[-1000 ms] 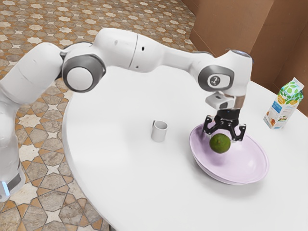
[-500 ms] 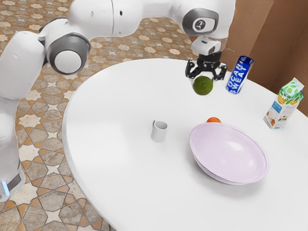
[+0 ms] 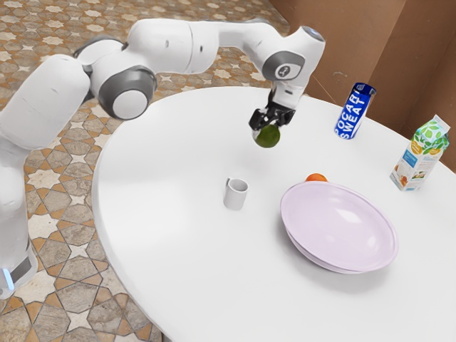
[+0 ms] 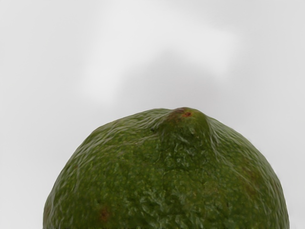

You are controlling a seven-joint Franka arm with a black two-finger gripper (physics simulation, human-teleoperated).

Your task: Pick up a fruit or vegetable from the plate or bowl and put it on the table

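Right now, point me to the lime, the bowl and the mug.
Lime (image 4: pixel 167 176): wrist view, on the bumpy green skin below its stem nub.
Bowl (image 3: pixel 338 224): exterior view, on the bare pale purple inside.
Mug (image 3: pixel 236 196): exterior view, on the outer side wall.

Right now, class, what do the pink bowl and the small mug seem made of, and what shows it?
Bowl: smooth and glossy, probably glazed ceramic or plastic, judging by its bright highlights. Mug: perhaps ceramic or metal; its plain grey wall leaves that open.
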